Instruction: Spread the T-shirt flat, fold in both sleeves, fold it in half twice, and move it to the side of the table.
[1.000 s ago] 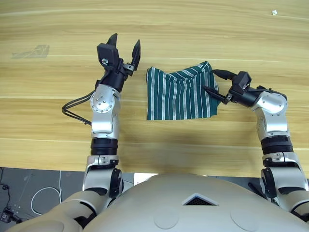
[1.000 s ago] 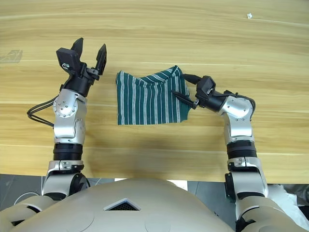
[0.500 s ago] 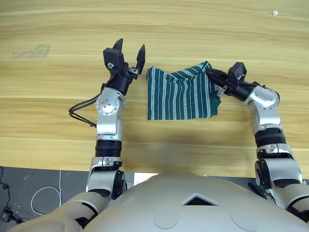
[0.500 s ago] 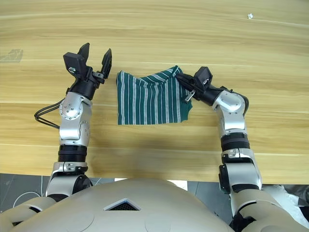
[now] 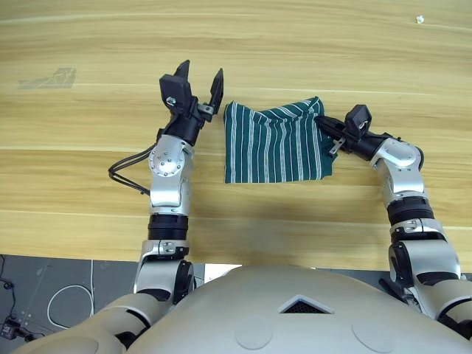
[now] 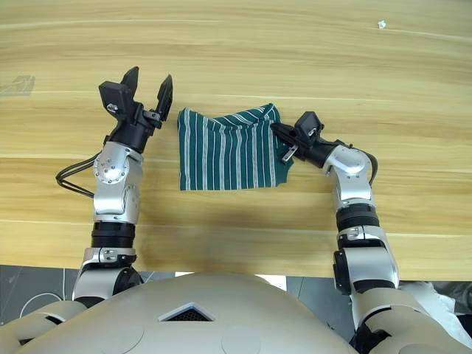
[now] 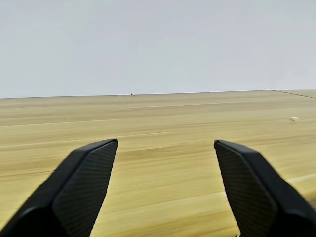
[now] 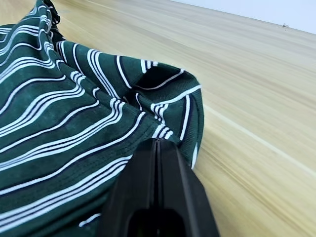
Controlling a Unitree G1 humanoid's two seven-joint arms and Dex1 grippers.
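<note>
T-shirt; closed right claw at edge

The T-shirt is lying on the table, the left gripper sitting just beside its 10 o'clock, the right gripper touching its 2 o'clock corner.

The T-shirt runs off the right wrist view's edge; a white speck on the desk is too small to identify.

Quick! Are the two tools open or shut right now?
Left tool: open, holding nothing.
Right tool: shut at the shirt edge; whether it grips cannot be told.
</note>
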